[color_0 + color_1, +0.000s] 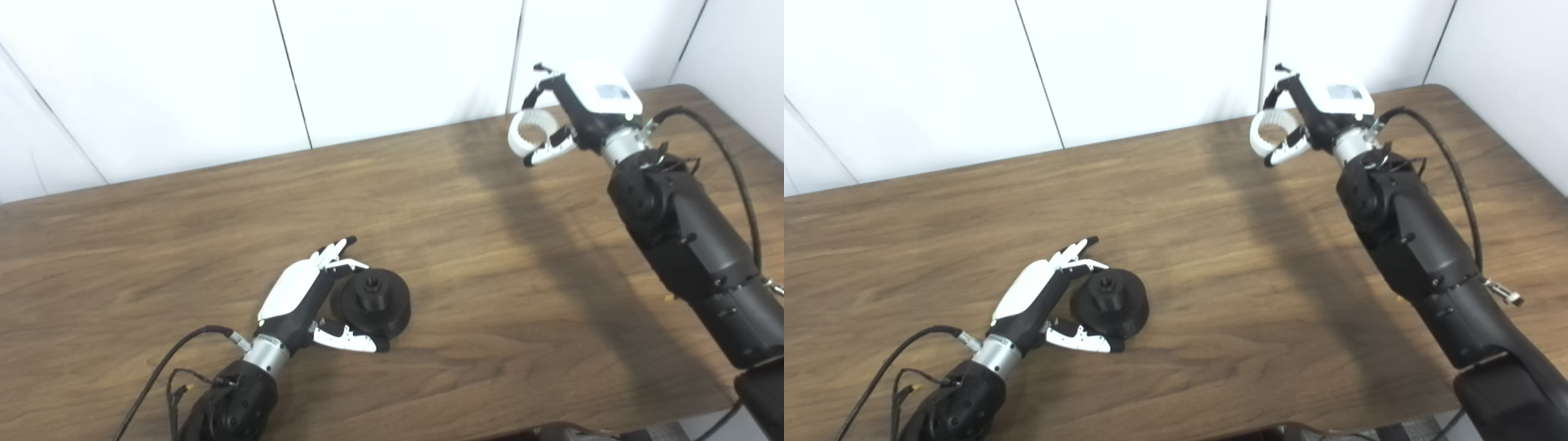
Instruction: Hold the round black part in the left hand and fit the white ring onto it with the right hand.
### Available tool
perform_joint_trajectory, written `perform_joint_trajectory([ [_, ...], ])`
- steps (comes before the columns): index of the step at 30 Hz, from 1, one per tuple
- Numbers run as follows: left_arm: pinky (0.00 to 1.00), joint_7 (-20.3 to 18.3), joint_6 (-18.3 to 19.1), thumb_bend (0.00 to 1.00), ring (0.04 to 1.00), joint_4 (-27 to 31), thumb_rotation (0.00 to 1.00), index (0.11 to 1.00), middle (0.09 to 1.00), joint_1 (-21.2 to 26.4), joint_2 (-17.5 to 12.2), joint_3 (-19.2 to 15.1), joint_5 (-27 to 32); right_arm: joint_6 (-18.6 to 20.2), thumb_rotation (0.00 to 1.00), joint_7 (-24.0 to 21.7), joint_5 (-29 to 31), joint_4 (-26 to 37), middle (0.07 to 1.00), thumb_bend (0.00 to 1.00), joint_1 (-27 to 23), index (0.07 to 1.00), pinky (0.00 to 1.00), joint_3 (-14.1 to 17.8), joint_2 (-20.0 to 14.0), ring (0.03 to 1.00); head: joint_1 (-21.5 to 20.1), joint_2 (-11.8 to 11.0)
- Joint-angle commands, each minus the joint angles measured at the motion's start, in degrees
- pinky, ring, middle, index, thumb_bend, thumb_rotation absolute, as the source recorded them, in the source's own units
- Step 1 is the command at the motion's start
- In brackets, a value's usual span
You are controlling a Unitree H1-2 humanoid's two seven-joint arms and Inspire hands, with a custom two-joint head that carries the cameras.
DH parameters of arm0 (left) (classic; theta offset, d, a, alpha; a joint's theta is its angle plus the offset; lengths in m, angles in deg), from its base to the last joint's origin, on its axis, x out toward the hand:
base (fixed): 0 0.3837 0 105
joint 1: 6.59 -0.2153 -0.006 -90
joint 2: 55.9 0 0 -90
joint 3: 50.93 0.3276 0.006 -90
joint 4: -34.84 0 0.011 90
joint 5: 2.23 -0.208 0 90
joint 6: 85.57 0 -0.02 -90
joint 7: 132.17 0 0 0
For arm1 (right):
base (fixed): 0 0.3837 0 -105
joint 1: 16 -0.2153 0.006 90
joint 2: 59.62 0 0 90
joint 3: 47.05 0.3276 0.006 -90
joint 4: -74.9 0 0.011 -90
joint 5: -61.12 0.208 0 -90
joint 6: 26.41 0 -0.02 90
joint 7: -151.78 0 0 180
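Observation:
The round black part [375,304] lies on the wooden table [490,257], with a small hub facing up. My left hand [300,293] rests on the table beside it. The fingers reach straight along its far left side and the thumb lies along its near side, so the part sits between them without being clasped. My right hand [582,104] is raised at the far right, above the table's back edge. It is shut on the white ring [527,131], which it pinches between its fingers and thumb, with the opening facing me.
White wall panels [398,61] stand behind the table. The table's right corner [692,92] is just behind my right hand. Cables trail from both forearms.

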Motion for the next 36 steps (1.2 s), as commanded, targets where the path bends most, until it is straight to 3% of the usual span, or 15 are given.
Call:
perform_joint_trajectory([
  [1,1.00,0.62,-0.36,0.98,1.000,0.71,0.35,0.642,1.000,1.70,0.50,0.07,-0.95,-1.23,0.15,-0.16,0.33,2.42,0.882,0.52,-1.57,0.493,0.85,1.39,-1.50,0.865,0.57,0.18],
  [5,1.00,0.55,-0.05,0.98,1.000,0.65,0.37,0.642,1.000,2.05,1.42,0.66,-1.60,-1.87,0.15,-0.53,1.16,3.06,0.875,0.52,-0.93,0.492,0.84,2.30,-1.60,0.856,3.38,0.67],
  [16,1.00,0.25,0.28,0.98,1.000,0.38,0.38,0.640,1.000,2.31,2.37,0.22,-2.23,-6.11,0.15,1.04,2.61,4.04,0.871,0.52,0.40,0.491,0.85,2.90,-0.04,0.834,2.39,1.04],
  [25,1.00,0.39,0.25,0.98,1.000,-0.02,0.38,0.641,1.000,2.58,2.52,0.15,-2.26,-8.47,0.15,-1.86,4.52,13.81,0.862,0.52,4.43,0.491,0.82,1.91,1.68,0.830,1.99,1.23],
  [32,1.00,-0.02,0.95,0.98,1.000,0.08,0.38,0.646,1.000,3.01,2.37,0.17,-2.44,-6.86,0.16,-6.62,4.43,24.33,0.861,0.52,9.12,0.492,0.88,0.89,5.34,0.837,1.68,1.22],
  [36,1.00,0.04,0.99,0.98,1.000,0.01,0.37,0.645,1.000,3.16,2.33,0.12,-2.25,-8.27,0.15,-7.86,4.05,27.77,0.862,0.52,11.16,0.492,0.83,-0.08,7.34,0.838,1.70,1.12],
])
